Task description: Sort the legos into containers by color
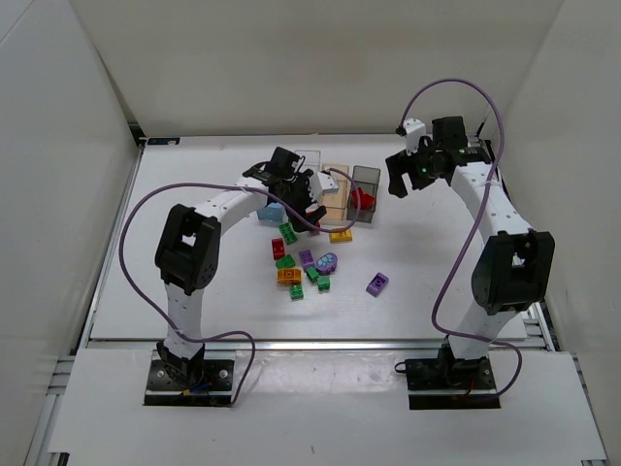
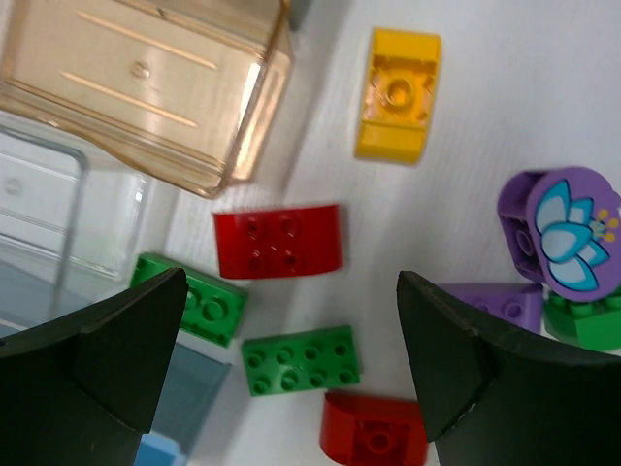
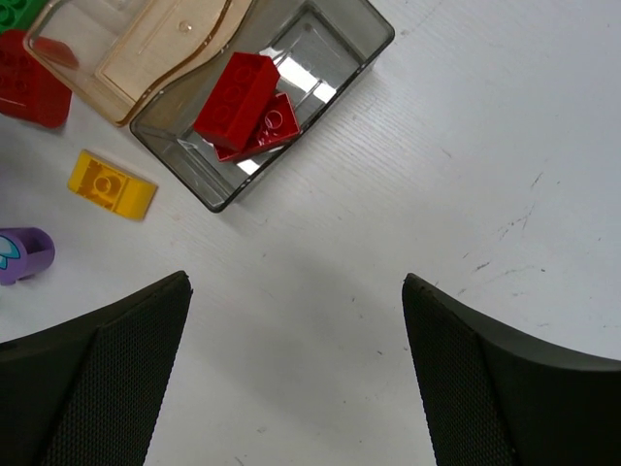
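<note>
Loose legos lie mid-table: a yellow brick [image 1: 341, 235], green bricks [image 1: 288, 233], an orange one [image 1: 289, 276], purple ones [image 1: 377, 283]. My left gripper [image 1: 309, 214] is open and empty, hovering over a red brick [image 2: 278, 240], a green brick [image 2: 301, 359] and a second red brick [image 2: 374, 437]. The peach bin [image 2: 146, 87] and the clear bin [image 2: 49, 223] are empty; the light blue bin [image 1: 272, 212] lies beside the left gripper. The dark grey bin [image 3: 374, 44] holds two red bricks [image 3: 247, 102]. My right gripper [image 3: 296, 282] is open and empty over bare table right of the grey bin.
A purple round piece with a flower print [image 2: 568, 233] lies at the right of the left wrist view, beside a purple brick [image 2: 495, 303]. White walls enclose the table on three sides. The left arm's cable loops over the table's left half.
</note>
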Robot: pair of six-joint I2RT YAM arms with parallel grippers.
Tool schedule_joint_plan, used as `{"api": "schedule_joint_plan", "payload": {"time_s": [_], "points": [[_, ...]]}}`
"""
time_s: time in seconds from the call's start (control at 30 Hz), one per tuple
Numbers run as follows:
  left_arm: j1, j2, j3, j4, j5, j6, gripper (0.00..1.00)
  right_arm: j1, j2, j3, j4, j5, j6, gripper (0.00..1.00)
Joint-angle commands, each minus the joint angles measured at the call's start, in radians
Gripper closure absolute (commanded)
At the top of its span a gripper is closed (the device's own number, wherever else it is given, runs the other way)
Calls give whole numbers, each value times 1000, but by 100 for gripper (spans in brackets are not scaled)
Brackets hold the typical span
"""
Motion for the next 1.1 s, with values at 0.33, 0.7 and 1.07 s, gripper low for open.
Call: {"api": "schedule_joint_plan", "payload": {"time_s": [0.33,0.7,1.07], "points": [[-9,75,135,-35,23,29,1,-34,-31,1,23,-2,-14,8],[-9,91,122,-27,14,20,1,-37,-22,-7,20,6,-19,7],[-11,147,160,-30,3,-7,1,-37,-8,7,2,21,-28,7]]}}
